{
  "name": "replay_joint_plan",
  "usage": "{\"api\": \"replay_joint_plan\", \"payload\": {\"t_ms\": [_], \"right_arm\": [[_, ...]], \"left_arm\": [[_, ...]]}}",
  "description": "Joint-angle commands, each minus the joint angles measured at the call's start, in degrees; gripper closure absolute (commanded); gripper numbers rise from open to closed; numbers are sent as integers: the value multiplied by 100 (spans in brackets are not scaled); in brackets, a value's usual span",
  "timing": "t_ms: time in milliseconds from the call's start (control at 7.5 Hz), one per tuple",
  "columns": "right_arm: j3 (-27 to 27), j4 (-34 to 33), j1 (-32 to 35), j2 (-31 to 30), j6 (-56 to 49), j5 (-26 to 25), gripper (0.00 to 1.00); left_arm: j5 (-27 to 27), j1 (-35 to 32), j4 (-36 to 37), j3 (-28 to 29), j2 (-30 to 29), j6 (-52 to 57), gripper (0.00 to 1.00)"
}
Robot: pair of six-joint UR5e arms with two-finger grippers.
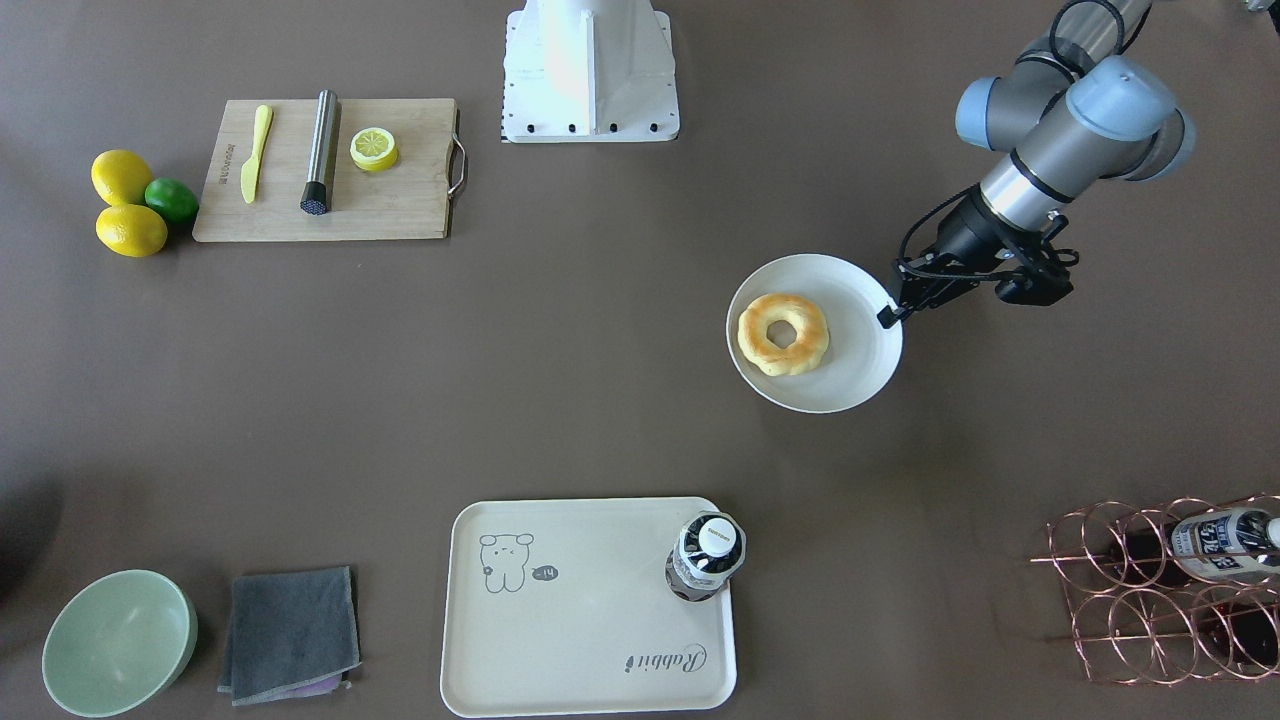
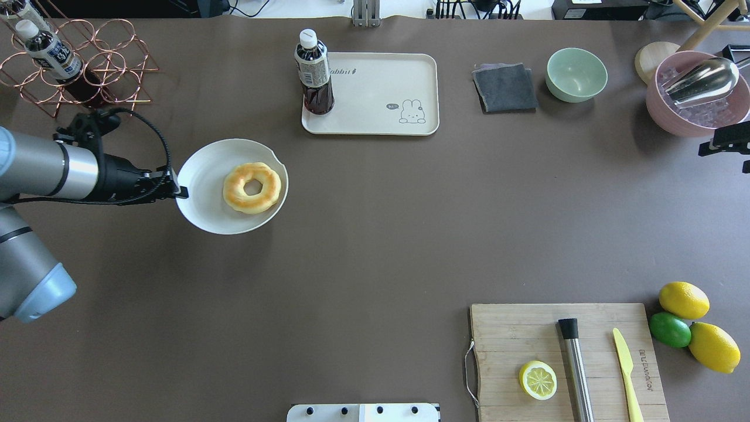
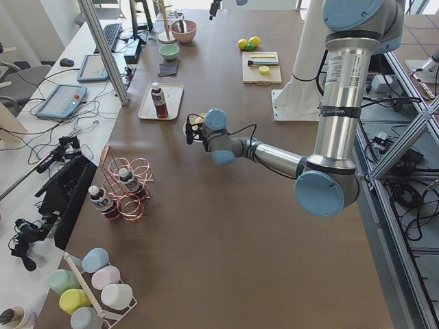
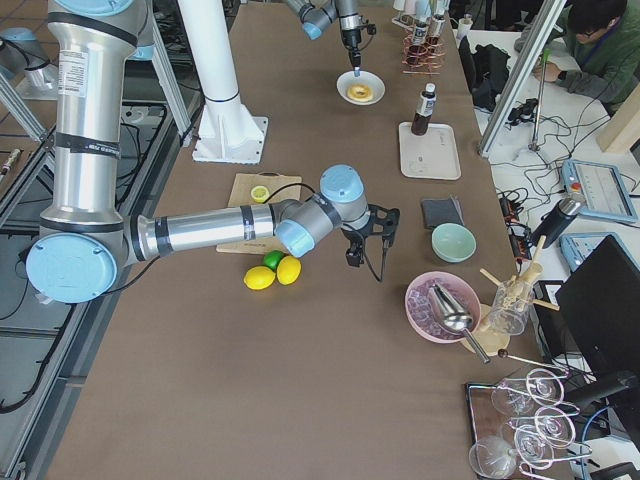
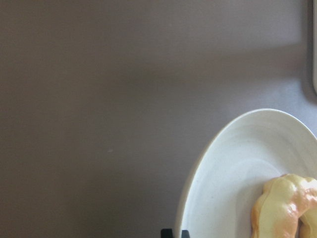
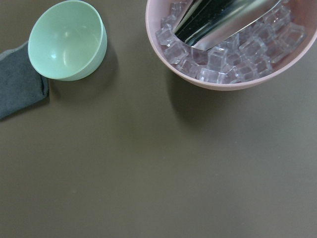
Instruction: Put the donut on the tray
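**Donut on the plate, just inward of the left tool**

The donut (image 2: pixel 252 187) is seen lying flat in the middle of the plate (image 2: pixel 205 158), not yet on the tray (image 2: pixel 375 94). The left tool (image 2: pixel 179 190) is found at the plate's rim on the side away from the tray. Its fingertips are drawn close together, one just outside the rim and one just inside, so the rim appears to be pinched between them. From that tool the donut lies straight across the plate's floor, near but not touched. The tray is set beyond the plate, farther from the robot and toward its right, with its long side running across the table (image 2: pixel 375 246). A bottle (image 2: pixel 313 70) is stood upright on the tray corner nearest the plate, and the rest of the tray floor is left bare.

The left arm is judged much the nearer. The right tool (image 2: pixel 723 143) is kept well apart from the plate, at the far right edge, and its fingers are spread wide open.

The donut is a puffy golden ring, browned along its lobed outer edge, with a small hole and no long axis. It is expected to give under pressure. The plate is smooth, white and shallow with an upswept rim. The tray is matte cream with rounded corners and a low raised lip.
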Motion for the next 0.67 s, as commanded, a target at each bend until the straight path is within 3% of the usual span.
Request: {"api": "replay_joint_plan", "payload": {"t_ms": [0,400,533], "right_arm": [[445,-14,-994,538,2246,-464,0],[839,-101,-2163,1015,3938,-1324,0],[1206,-798,-2584,1190,4272,-1570,0]], "left_arm": [[1170,890,2040,-354,-1404,-765,100],[2208,1910,2993,-276,-2584,-1592,100],[2604,2261,3292,-145,-3031,-1881,100]]}}
